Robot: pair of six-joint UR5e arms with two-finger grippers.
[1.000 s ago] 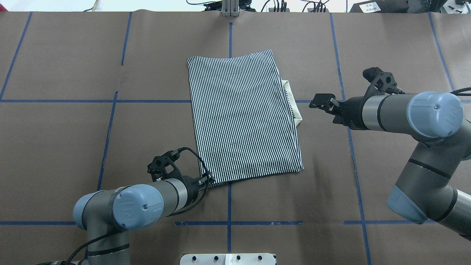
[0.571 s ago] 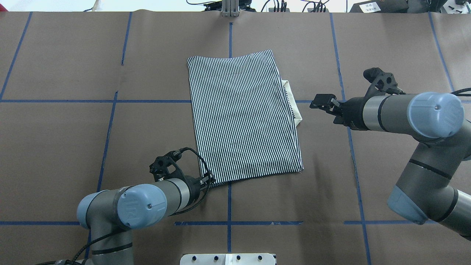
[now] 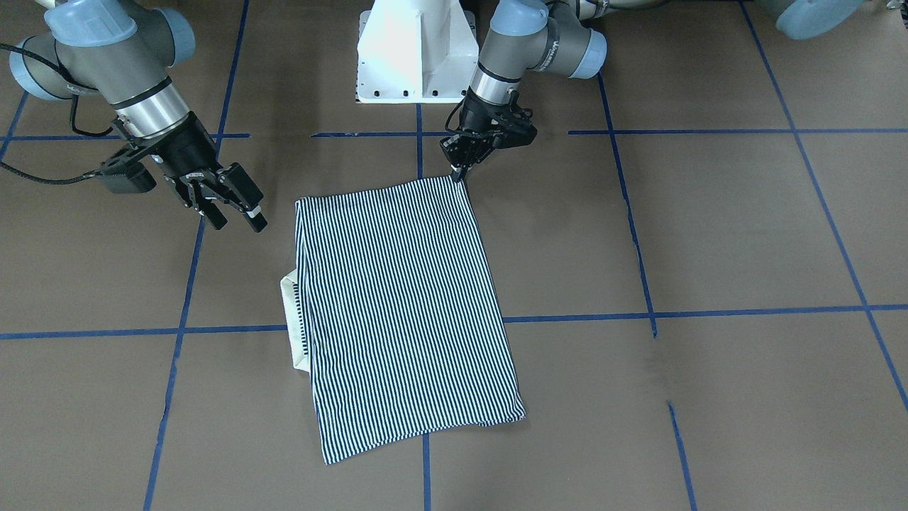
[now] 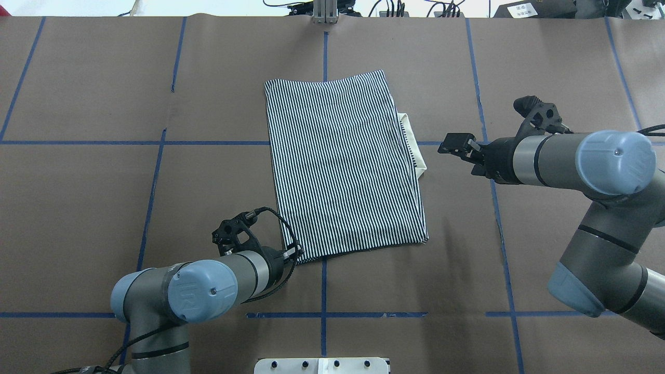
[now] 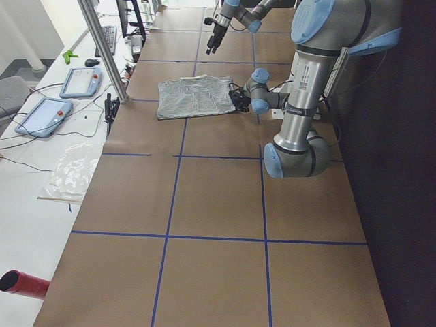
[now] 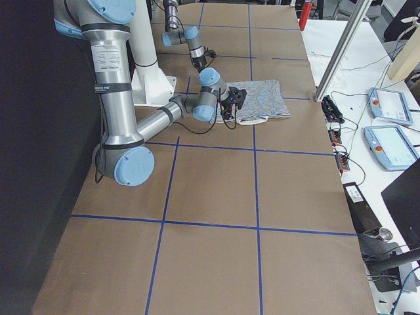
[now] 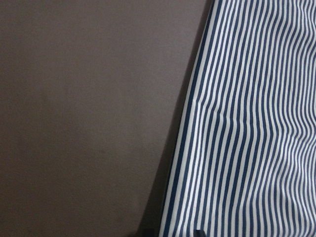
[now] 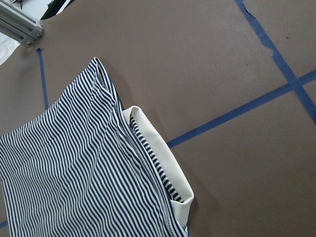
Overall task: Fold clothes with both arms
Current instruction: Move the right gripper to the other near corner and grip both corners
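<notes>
**Overhead exterior: one corner attended, the other waiting**

The polo shirt (image 4: 343, 166) lies mid-worktop as a striped rectangle, flat, with its cream collar (image 4: 415, 145) poking out from under the edge on the robot's right. The left pincer (image 4: 293, 253) sits low at the shirt's near left corner, its tips touching the cloth. They look drawn close together, but I cannot tell whether they have hold of the corner. The right pincer (image 4: 449, 145) hangs spread wide and empty, beside the collar and clear of it.

I judge that a further fold is being set up. To do it well, the right pincer should probably go to the near right corner (image 4: 426, 240), so that both arms lift one edge together. Each should pinch every layer close to its corner. An even lift and an equal carry would keep the stripes square. The collar is best tucked under, or it will show after the fold.

Bare brown worktop (image 4: 104, 182) runs wide on every side. The white base (image 3: 415, 57) stands just behind the left pincer, so room is tightest there.
</notes>
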